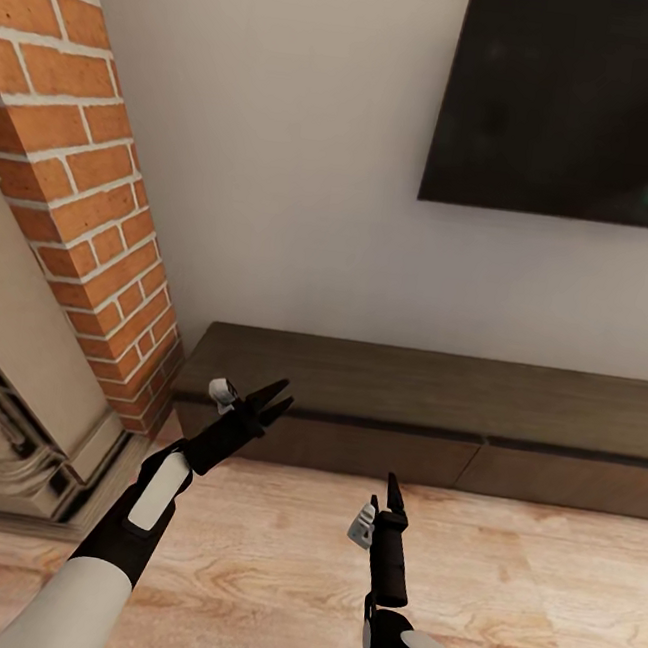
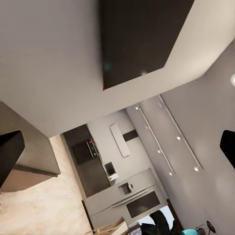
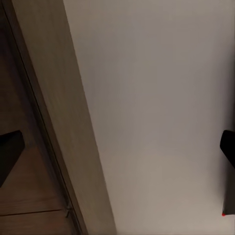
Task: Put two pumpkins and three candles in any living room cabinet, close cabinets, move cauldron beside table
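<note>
Wall-side cabinet (image 1: 434, 417) — fronts closed, top bare.

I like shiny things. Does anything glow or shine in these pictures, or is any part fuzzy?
Head view: the TV is dark with a faint teal reflection; the cabinet looks matte. Left wrist view: small ceiling lights glow. Right wrist view: the fingertips at the edges look soft and blurry.

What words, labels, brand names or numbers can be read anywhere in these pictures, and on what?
None: no readable text shows.
The black wall-mounted television screen is blank, with no visible logo.
The long, low dark brown wooden cabinet has plain, unmarked fronts.
The red brick fireplace column carries no sign.
The distant kitchen appliances in the left wrist view are too small and blurred to read.
</note>
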